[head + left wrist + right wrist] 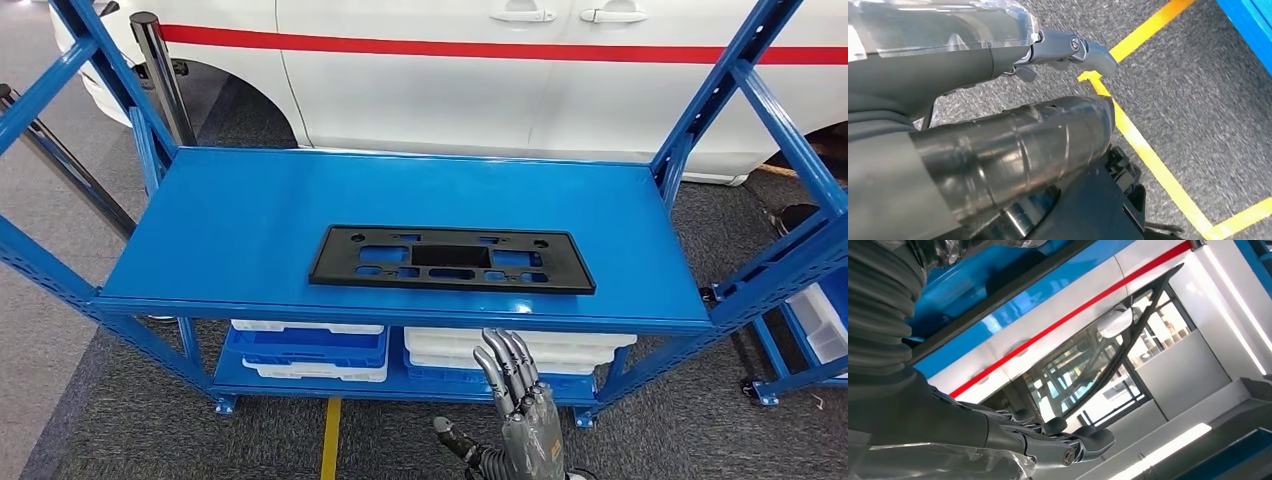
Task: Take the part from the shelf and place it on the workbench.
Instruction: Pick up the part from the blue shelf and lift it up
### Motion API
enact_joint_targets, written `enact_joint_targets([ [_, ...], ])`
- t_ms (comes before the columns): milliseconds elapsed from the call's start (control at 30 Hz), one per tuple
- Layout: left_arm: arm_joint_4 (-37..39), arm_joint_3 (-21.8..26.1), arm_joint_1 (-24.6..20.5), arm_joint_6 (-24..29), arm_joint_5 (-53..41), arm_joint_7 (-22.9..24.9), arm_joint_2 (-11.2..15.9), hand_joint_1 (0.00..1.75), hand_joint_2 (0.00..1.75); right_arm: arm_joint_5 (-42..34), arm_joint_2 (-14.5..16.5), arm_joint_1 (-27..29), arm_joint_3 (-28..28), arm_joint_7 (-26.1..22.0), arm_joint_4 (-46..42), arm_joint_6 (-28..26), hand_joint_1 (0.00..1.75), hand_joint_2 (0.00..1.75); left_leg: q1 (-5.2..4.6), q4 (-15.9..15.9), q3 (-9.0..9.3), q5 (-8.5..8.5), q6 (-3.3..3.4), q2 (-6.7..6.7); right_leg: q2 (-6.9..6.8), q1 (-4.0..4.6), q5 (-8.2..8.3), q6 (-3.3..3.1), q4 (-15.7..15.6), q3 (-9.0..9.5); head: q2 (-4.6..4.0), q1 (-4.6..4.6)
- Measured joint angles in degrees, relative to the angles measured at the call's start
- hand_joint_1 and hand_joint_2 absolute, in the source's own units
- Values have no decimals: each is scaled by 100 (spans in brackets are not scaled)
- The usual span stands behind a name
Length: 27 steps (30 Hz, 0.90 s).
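Observation:
A flat black rectangular part (452, 258) with several cutouts lies on the blue top board (230, 220) of the shelf, near its front edge and a little right of centre. My right hand (520, 400) is raised below and in front of the shelf's front edge, under the part's right half, with straight fingers and nothing in it. The right wrist view shows its fingers (1063, 437) spread and empty. In the left wrist view, my left hand (1078, 50) hangs over the grey floor with its thumb out, holding nothing.
A white car (450, 80) with a red stripe stands close behind the shelf. White and blue trays (310, 345) sit on the lower shelf. Blue uprights frame both sides. A second rack with a white bin (825, 320) stands at the right. Yellow floor tape (330, 440) runs in front.

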Motion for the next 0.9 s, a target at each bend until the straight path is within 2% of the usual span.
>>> enact_joint_targets([
  [33, 1, 1, 4, 2, 0, 1, 0, 0, 0, 2, -9, 7, -13, 1, -1, 0, 0, 175, 2, 2, 29, -23, -12, -2, -3, -6, 155, 1, -118, 31, 0, 1],
  [100, 7, 1, 13, 3, -1, 2, -1, 0, 0, 5, -20, 12, -37, 6, -7, 0, 0, 175, 6, 8, 104, -89, -57, -4, -37, -10, 590, -22, -823, 340, 0, 1],
  [133, 13, 0, 14, 4, -2, 2, -1, 0, 0, 4, -22, 16, -47, 10, -14, 0, 0, 175, -5, 24, 129, -126, -90, -4, -63, 6, 720, -46, -1165, 495, 0, 3],
  [167, 18, 0, 12, 4, -2, 3, -2, 0, 0, 2, -24, 23, -59, 14, -24, 0, 0, 175, -14, 33, 138, -155, -122, -1, -82, 24, 767, -76, -1377, 588, 0, 2],
  [200, 22, 0, 9, 3, -2, 6, -2, 0, 0, -4, -26, 33, -75, 17, -33, -1, 0, 175, -26, 35, 136, -175, -155, 5, -91, 43, 736, -109, -1454, 619, 0, 1],
  [267, 26, 1, -5, 2, -2, 13, -2, 0, 0, -17, -28, 57, -109, 19, -51, -2, 0, 175, -31, 21, 163, -205, -217, 24, -58, 55, 701, -175, -1478, 621, 1, -3],
  [333, 29, 1, -15, -1, -2, 16, -1, 0, 0, -21, -29, 67, -131, 17, -70, -2, 0, 175, -13, 167, 142, -319, -275, -36, -31, 31, 682, -247, -1529, 683, 1, -10],
  [367, 31, 1, -16, -2, -2, 18, 0, 0, 0, -21, -29, 68, -134, 15, -80, -2, 0, 175, -5, 407, 31, -441, -299, -89, -25, 14, 672, -284, -1555, 722, 1, -14],
  [400, 32, 1, -12, -3, -2, 18, 0, 0, 0, -21, -29, 69, -137, 14, -87, -2, 0, 175, 3, 768, -159, -593, -316, -145, -22, 12, 657, -313, -1566, 748, 0, -19],
  [467, 34, 1, 7, -3, -2, 25, 0, 0, 0, -25, -28, 79, -156, 7, -92, -2, 0, 175, 9, 1567, -650, -832, -341, -187, 2, 16, 621, -349, -1566, 781, 0, -23],
  [500, 34, 1, 21, -3, -2, 31, 0, 0, 0, -27, -28, 88, -169, 1, -93, -2, 0, 175, 14, 1778, -823, -813, -348, -191, 27, 17, 600, -351, -1565, 805, 0, -25],
  [533, 35, 1, 34, -3, -2, 38, 1, 0, 0, -30, -28, 95, -185, -8, -94, -2, 0, 175, 19, 1759, -889, -664, -350, -192, 57, 15, 574, -344, -1562, 840, 0, -24],
  [567, 36, 1, 43, -3, -2, 46, 2, 0, 0, -31, -28, 102, -199, -21, -96, -2, 0, 175, 24, 1503, -838, -406, -346, -192, 85, 11, 541, -326, -1555, 885, 0, -25],
  [600, 36, 1, 48, -2, -2, 54, 5, 0, 0, -32, -28, 109, -215, -39, -97, -2, 0, 175, 30, 1113, -722, -121, -335, -195, 106, 7, 502, -303, -1546, 929, 0, -23],
  [633, 38, 1, 48, -1, -3, 61, 8, 0, 0, -32, -28, 114, -234, -60, -100, -2, 0, 175, 23, 745, -595, 81, -323, -205, 123, 16, 458, -268, -1527, 958, 0, -24],
  [667, 39, 1, 41, 0, -3, 66, 9, 0, 0, -32, -28, 122, -255, -82, -107, -3, 0, 175, 17, 474, -492, 178, -295, -215, 135, 24, 424, -229, -1510, 968, 0, -23],
  [700, 40, 1, 34, 1, -4, 68, 10, 0, 0, -32, -28, 130, -277, -101, -118, -3, 0, 175, 6, 336, -441, 188, -266, -225, 141, 38, 402, -190, -1502, 963, 0, -21],
  [800, 42, 2, 35, -2, -12, 65, 20, 0, 0, -32, -27, 154, -337, -125, -157, -5, 0, 175, 0, 262, -402, 135, -156, -232, 138, 36, 375, -91, -1509, 966, 0, -16],
  [833, 42, 3, 39, -3, -14, 65, 25, 0, 0, -34, -27, 157, -355, -125, -172, -7, 0, 175, 7, 241, -383, 135, -114, -229, 121, 25, 322, -67, -1428, 940, 0, -16],
  [900, 42, 3, 31, -3, -15, 62, 28, 0, 0, -43, -28, 165, -393, -124, -199, -9, 0, 175, 14, 210, -342, 123, -39, -218, 84, 13, 70, -29, -915, 689, 0, -14],
])
